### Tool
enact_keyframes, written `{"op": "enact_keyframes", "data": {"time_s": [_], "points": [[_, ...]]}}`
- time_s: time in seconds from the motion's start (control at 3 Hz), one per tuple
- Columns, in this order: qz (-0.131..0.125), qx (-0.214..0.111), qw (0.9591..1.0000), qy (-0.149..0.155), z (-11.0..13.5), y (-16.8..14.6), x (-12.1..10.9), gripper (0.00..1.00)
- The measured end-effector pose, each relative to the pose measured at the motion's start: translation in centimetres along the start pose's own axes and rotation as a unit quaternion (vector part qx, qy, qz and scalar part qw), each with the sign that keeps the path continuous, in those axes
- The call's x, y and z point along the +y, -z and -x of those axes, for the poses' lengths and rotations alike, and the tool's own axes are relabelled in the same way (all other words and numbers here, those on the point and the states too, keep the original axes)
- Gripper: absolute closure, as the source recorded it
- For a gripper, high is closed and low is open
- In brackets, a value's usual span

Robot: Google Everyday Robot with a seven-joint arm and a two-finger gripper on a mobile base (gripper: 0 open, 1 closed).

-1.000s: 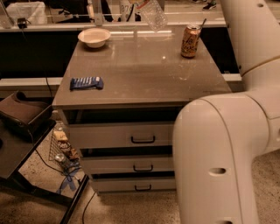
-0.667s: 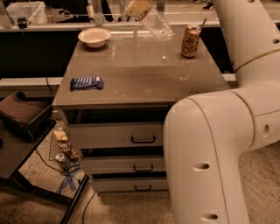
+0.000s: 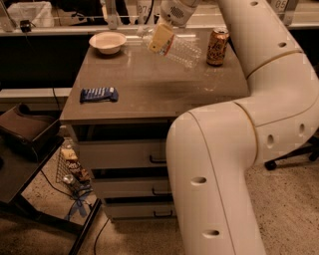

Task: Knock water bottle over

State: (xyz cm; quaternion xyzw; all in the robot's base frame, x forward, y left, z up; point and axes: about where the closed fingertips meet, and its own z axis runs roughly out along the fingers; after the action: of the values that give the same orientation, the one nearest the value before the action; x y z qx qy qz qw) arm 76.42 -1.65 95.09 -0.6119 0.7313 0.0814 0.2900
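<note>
Basically, gripper [image 3: 162, 39] is at the far bench [image 3: 149, 94] edge, holding bottle [image 3: 182, 50]. Bottle leans steeply to its right, held above the table. Grip opening: shut on the bottle.

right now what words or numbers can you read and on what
"65", probably: tag at the top edge, right.
can: print too blurred.
blue packet: print too blurred.
water bottle label, under the gripper at the table's back: unreadable.
</note>
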Motion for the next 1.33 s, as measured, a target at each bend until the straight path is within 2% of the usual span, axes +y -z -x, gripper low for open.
{"op": "enact_keyframes", "data": {"time_s": [0.33,0.67,1.0,1.33], "points": [[0.027,0.025,0.9992,0.015,0.1,-2.7,0.9,1.0],[0.053,0.02,0.9982,0.018,1.3,-6.3,1.6,1.0],[0.073,-0.009,0.9973,-0.004,2.6,-9.6,2.0,1.0],[0.073,-0.011,0.9972,-0.005,2.8,-10.2,1.9,0.75]]}}
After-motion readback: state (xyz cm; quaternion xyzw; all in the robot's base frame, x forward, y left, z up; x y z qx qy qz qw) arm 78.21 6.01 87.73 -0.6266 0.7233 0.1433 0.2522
